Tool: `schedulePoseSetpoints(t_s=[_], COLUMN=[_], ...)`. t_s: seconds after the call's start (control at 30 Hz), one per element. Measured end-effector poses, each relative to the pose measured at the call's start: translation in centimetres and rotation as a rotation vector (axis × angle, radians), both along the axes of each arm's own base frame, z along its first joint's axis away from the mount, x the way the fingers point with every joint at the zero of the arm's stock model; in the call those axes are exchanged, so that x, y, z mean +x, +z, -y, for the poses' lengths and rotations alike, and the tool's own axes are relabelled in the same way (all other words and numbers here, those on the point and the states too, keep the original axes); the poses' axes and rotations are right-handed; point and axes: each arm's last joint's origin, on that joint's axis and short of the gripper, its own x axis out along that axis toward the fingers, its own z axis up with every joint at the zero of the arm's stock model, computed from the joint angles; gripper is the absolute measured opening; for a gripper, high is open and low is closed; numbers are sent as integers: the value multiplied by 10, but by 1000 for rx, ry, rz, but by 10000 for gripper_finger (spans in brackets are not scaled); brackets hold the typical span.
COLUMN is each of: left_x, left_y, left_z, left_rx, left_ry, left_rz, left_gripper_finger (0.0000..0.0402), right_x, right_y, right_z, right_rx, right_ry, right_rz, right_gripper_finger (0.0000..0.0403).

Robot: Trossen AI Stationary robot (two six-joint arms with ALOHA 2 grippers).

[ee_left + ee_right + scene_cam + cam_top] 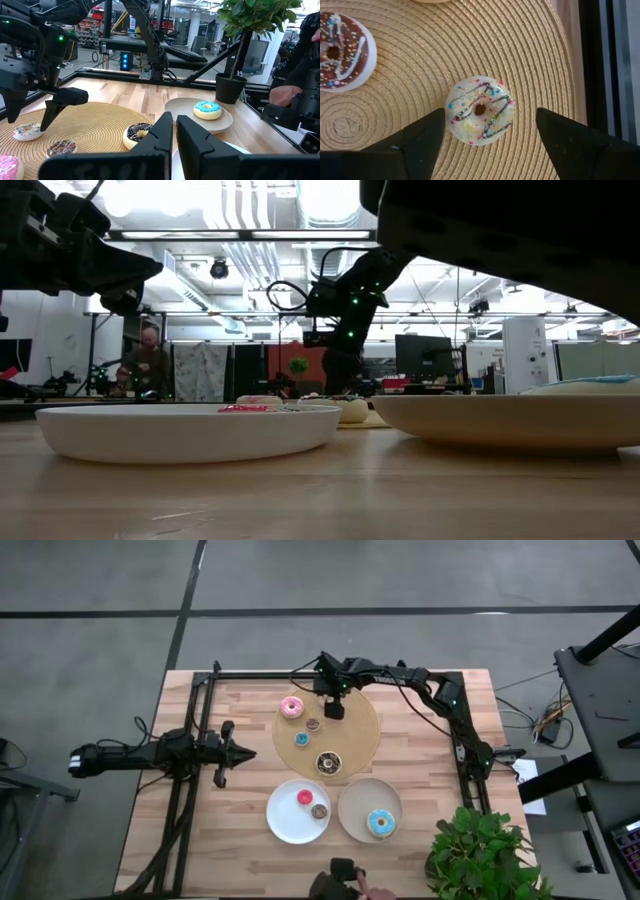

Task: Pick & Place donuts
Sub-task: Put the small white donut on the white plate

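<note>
My right gripper (490, 132) is open and points down over the far part of the round woven board (355, 740). Its fingers stand on either side of a tiny pale donut with sprinkles (480, 110), which lies flat on the board and also shows as the pale donut (27, 131) in the left wrist view. On the board lie as well a pink donut (292, 707), a tiny brown donut (313, 725), a tiny blue donut (301, 739) and a dark chocolate donut (328, 763). My left gripper (240, 752) waits shut, left of the board.
A white plate (282, 825) near the front edge holds a tiny red donut (305, 798) and a tiny brown donut (319, 811). A second plate (355, 802) to its right holds the light blue donut (380, 823). A potted plant (478, 850) stands at the near right corner. A person's hand (352, 878) is at the near edge.
</note>
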Motion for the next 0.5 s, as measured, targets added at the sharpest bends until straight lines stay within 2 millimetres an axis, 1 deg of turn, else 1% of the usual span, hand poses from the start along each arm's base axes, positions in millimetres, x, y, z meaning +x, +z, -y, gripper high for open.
schedulePoseSetpoints(t_s=[0.2,0.5], left_x=[0,0], left_y=[0,0], left_z=[0,0], left_rx=[0,0], left_ry=[0,0], left_rz=[0,0], left_gripper_finger=[0,0], right_x=[0,1], right_y=[-1,0], right_z=[-1,-2], right_rx=[5,7], right_ry=[10,13], right_rz=[-7,0], right_gripper_finger=[297,304])
